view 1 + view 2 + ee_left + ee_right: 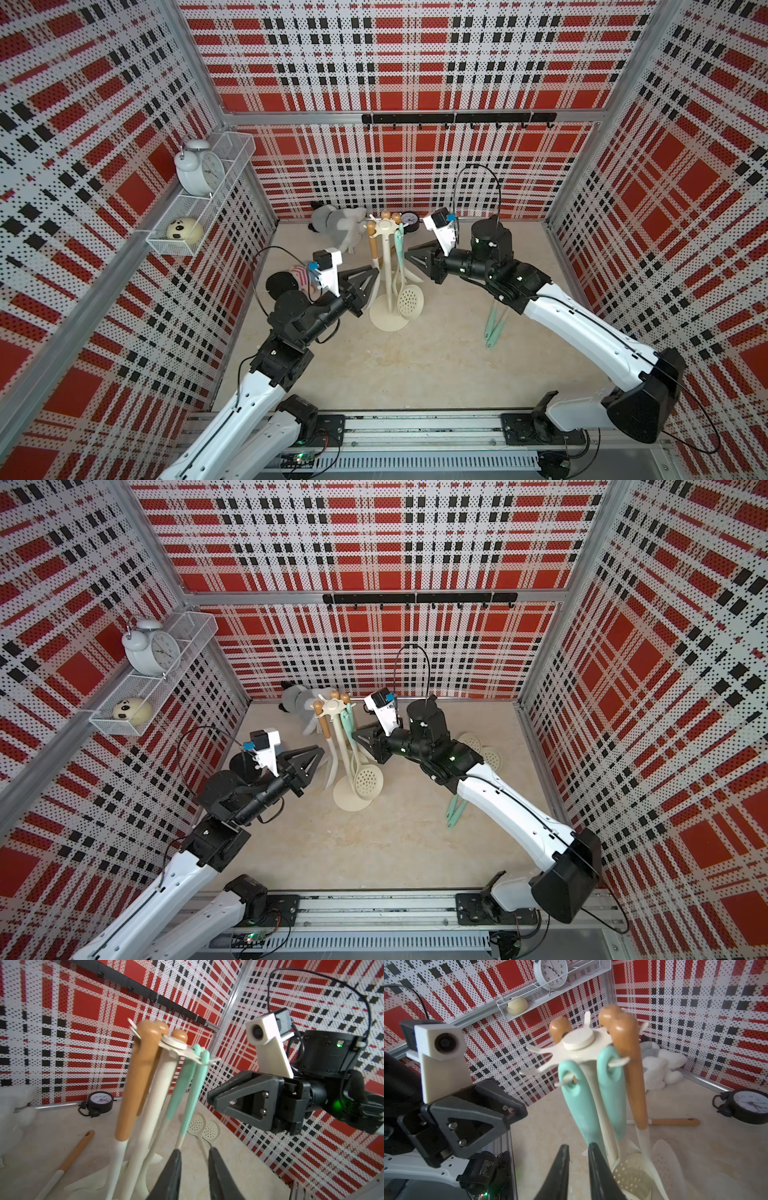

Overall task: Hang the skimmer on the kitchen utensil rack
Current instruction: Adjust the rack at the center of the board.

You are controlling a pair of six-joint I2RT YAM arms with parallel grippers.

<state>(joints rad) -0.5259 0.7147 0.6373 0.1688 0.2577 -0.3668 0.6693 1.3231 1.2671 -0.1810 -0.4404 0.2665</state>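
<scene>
The cream-white kitchen utensil rack (384, 322) (351, 800) stands mid-table, its crown (578, 1040) (174, 1043) carrying brown-handled and teal-handled utensils. The skimmer, with a teal handle (579, 1105) and a perforated cream head (410, 301) (368, 780), hangs by its eyelet from a prong. My right gripper (409, 251) (578, 1145) is beside the lower handle, slightly open, holding nothing. On the rack's other side my left gripper (376, 272) (195, 1150) is also slightly open and empty.
A black hook rail (457, 118) crosses the back wall. The wire shelf at left holds a white alarm clock (199, 172). A plush toy (336, 220), a small black clock (410, 219), two loose perforated skimmers (482, 750) and a brown-handled utensil (72, 1155) lie around.
</scene>
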